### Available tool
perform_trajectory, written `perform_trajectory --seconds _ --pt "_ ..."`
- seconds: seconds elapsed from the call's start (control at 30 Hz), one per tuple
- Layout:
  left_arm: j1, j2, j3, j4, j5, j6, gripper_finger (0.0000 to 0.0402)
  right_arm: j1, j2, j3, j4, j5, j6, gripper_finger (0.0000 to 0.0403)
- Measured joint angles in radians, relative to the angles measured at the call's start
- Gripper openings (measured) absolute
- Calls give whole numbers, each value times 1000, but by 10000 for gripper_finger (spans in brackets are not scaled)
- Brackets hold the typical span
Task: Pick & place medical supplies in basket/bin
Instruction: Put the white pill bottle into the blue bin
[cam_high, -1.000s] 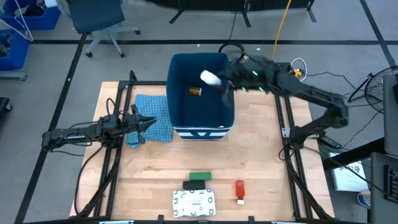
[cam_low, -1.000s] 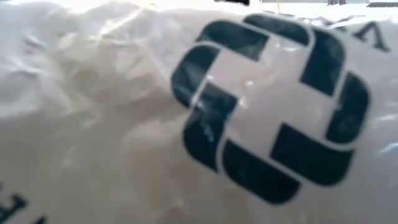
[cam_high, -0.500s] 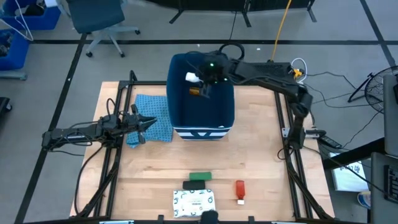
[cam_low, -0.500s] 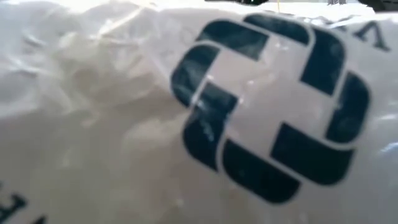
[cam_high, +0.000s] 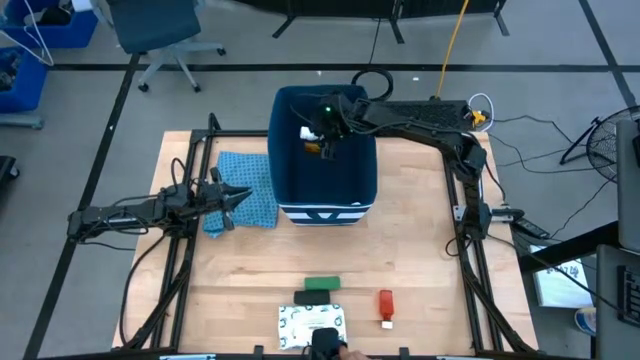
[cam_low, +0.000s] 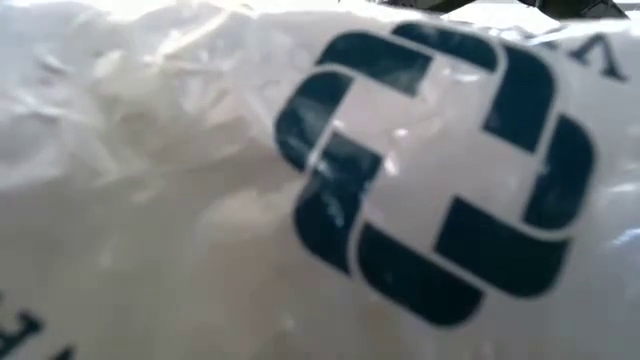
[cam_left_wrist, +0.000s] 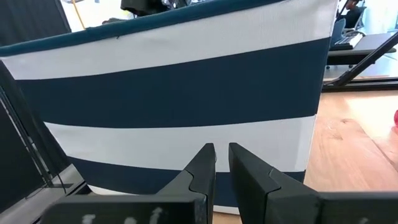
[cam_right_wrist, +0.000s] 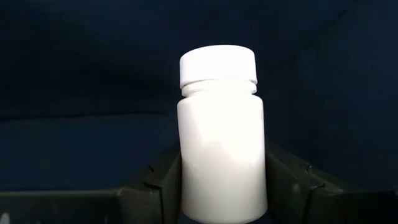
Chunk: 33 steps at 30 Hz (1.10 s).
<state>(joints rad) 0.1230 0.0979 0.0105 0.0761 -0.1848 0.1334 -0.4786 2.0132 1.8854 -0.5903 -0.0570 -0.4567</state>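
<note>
My right gripper (cam_high: 318, 130) reaches from the right over the dark-blue bin (cam_high: 283, 150) and is shut on a white capped bottle (cam_right_wrist: 221, 137), seen in the high view as the white bottle (cam_high: 307, 130). An orange pill bottle (cam_high: 315, 148) lies on the bin's floor. The green box (cam_high: 322, 284), black bar (cam_high: 317, 297), white patterned packet (cam_high: 312, 322) and red tube (cam_high: 386, 305) lie flat near the table's near edge. The packet (cam_low: 300, 200) fills the low view. My left gripper (cam_high: 238, 198) waits shut, left of the bin. My right gripper pinches the white bottle between its two fingers (cam_right_wrist: 155, 183), one on each side of the lower body (cam_right_wrist: 193, 180). The cap end (cam_right_wrist: 217, 65) points away from the gripper. The bottle is lifted clear, with the bin's dark walls around it.
A light blue cloth (cam_high: 245, 182) lies on the table under my left gripper, beside the bin's striped wall (cam_left_wrist: 186, 93). Black frame rails (cam_high: 190, 250) run along both sides of the table. Bare wood (cam_high: 420, 260) lies between the bin and the near items.
My right gripper has carried the white bottle from over the bin's right part toward the table's left and well down, while its arm stretched out over the bin's far right corner. The bottle has stayed in its fingers.
</note>
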Motion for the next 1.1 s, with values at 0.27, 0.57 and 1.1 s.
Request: perform_trajectory --seconds 0.27,0.57,1.1 --pt "0 0 0 1 0 2 51 9 8 -117 134 -142 46 164" --pt "0 0 0 1 0 3 51 8 13 -202 173 -32 58 164" --pt "0 0 0 0 -1 25 51 5 5 -41 116 -14 48 164"
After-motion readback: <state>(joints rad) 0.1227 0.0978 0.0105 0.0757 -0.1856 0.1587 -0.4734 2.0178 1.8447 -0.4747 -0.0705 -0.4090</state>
